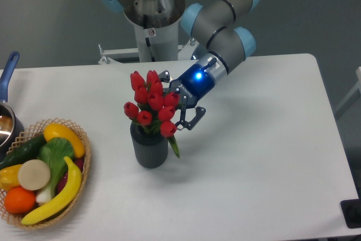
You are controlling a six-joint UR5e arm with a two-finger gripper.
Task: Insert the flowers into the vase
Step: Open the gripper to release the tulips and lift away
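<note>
The dark grey ribbed vase (pixel 149 149) stands upright on the white table, left of centre. The flowers (pixel 149 104), a bunch of red tulip buds, rise from its mouth and lean slightly left. One green leaf hangs over the vase's right side. My gripper (pixel 172 101) reaches in from the upper right, level with the buds and right behind them. Its jaws look spread apart: one finger (pixel 164 75) shows above the bunch and the other (pixel 192 120) below and to the right. The buds hide the fingertips and the stems.
A wicker basket (pixel 79 165) with a banana, an orange and vegetables sits at the table's front left edge. A pot with a blue handle (pixel 8 69) is at the far left. The arm's base (pixel 152 15) stands behind the table.
</note>
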